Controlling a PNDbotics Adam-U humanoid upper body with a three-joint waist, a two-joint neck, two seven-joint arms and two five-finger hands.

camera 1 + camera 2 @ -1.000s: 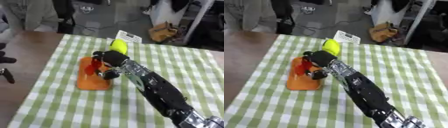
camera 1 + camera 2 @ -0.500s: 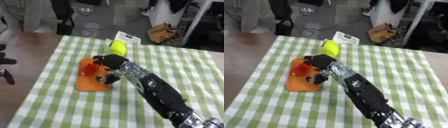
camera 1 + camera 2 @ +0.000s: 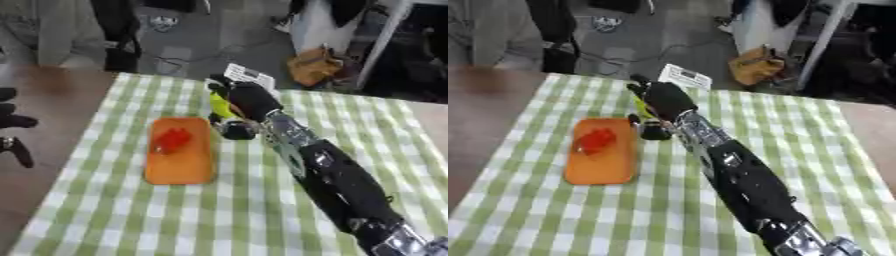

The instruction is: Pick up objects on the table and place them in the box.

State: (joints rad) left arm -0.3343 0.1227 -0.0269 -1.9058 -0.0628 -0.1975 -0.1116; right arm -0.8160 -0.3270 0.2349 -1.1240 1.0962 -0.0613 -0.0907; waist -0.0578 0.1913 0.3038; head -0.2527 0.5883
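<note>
A ball, yellow-green (image 3: 218,104), sat mostly hidden under the right hand (image 3: 246,98), whose fingers were open by it; only a sliver showed at the hand's 9 o'clock side. A dark round part (image 3: 237,131) at the hand's 6 o'clock was hard to make out. At 8 o'clock lay the orange tray (image 3: 179,163) holding a red lump (image 3: 172,140). A white card (image 3: 684,76) sat at 12 o'clock, on the desk's checked cloth (image 3: 131,215). The left hand (image 3: 12,131) showed dark and cut off at the left edge, its fingers unreadable.

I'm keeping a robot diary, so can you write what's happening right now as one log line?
right hand: open by yellow-green object | orange tray: holds red object | left hand: idle at left edge | surface: green checked cloth
</note>
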